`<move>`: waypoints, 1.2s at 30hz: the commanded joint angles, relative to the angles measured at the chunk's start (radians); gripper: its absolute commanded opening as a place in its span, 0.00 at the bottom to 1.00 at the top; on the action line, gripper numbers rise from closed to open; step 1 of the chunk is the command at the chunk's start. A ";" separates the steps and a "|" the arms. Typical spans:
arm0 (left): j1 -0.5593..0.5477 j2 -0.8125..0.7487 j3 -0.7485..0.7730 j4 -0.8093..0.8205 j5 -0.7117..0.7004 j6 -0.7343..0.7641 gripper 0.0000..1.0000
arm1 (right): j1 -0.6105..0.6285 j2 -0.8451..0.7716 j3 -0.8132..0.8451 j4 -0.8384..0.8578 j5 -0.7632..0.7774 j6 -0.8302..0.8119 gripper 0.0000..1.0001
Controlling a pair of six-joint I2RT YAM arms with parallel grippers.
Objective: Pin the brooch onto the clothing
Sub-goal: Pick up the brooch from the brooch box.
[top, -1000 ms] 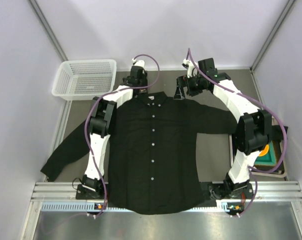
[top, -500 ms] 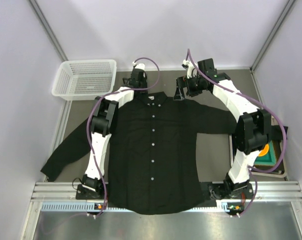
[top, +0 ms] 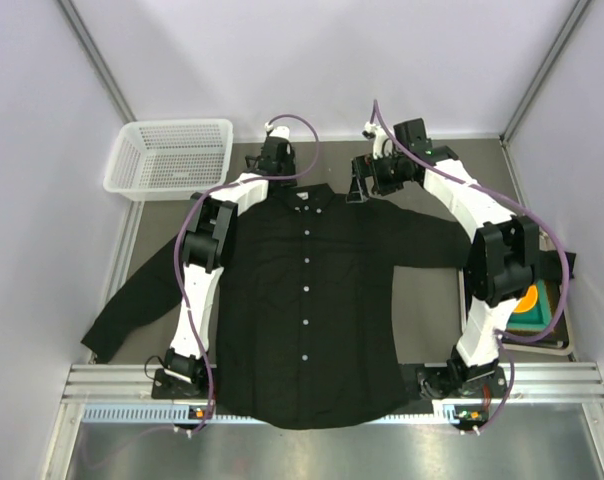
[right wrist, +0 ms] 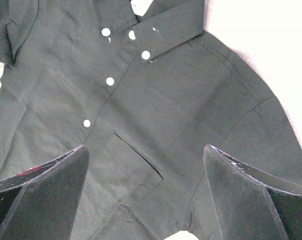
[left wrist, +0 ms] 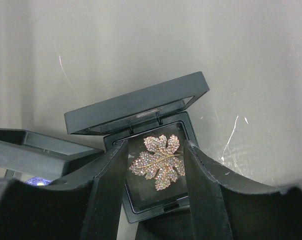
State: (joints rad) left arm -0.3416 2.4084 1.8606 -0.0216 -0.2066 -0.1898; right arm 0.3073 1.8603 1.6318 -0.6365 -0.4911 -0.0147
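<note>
Shirt (top: 332, 300) lies flat on the bench (top: 432, 290), front up, collar toward the far edge. Left end effector (left wrist: 156, 150) sits beyond the collar, over an open black box (left wrist: 141, 106). Its fingers (left wrist: 111, 190) stand at a narrow gap either side of the leaf-shaped brooch (left wrist: 158, 162), which lies inside the box; I cannot tell whether they touch it. Right end effector (right wrist: 145, 150) hovers above the shirt's chest near the collar — spread wide, holding nothing. Below it I see white buttons (right wrist: 110, 81) and a pocket slit (right wrist: 138, 156). White basket (top: 172, 155) at the far left.
</note>
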 commanded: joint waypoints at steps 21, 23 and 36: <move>0.004 -0.088 -0.044 0.071 0.003 -0.025 0.19 | 0.009 0.002 0.051 -0.003 -0.021 0.007 0.95; 0.004 -0.094 -0.047 0.072 0.001 -0.026 0.17 | 0.009 0.002 0.054 -0.003 -0.024 0.007 0.95; 0.009 -0.147 -0.093 0.095 0.030 -0.022 0.44 | 0.009 -0.006 0.051 -0.006 -0.030 0.007 0.95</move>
State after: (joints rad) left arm -0.3405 2.3455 1.7756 0.0231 -0.1959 -0.2108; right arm 0.3073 1.8687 1.6325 -0.6445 -0.5007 -0.0147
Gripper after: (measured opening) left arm 0.386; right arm 0.950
